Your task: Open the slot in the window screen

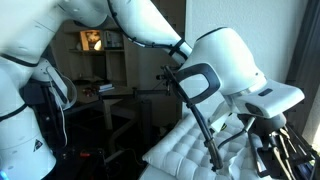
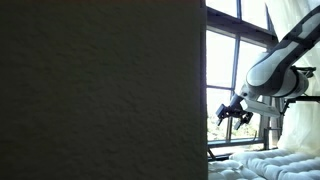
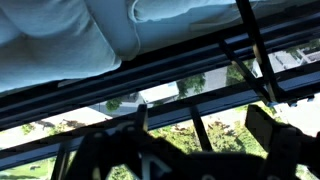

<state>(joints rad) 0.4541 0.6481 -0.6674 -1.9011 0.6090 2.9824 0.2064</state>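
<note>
1. By the window (image 2: pixel 224 50), in an exterior view, the hand (image 2: pixel 232 113) hangs wide open above a white quilt (image 2: pixel 262 160).
2. In an exterior view, the arm (image 1: pixel 225 60) leans over the quilt (image 1: pixel 185 150).
3. In the wrist view, the window frame (image 3: pixel 180 68) runs ahead; the slot is unclear.

Tall window (image 2: pixel 225 60) divided by dark bars, upright, daylight seen through it, dark frame rails (image 3: pixel 180 68) slanted across the wrist view, greenery (image 3: pixel 228 128) seen beyond, slot not discernible.
</note>
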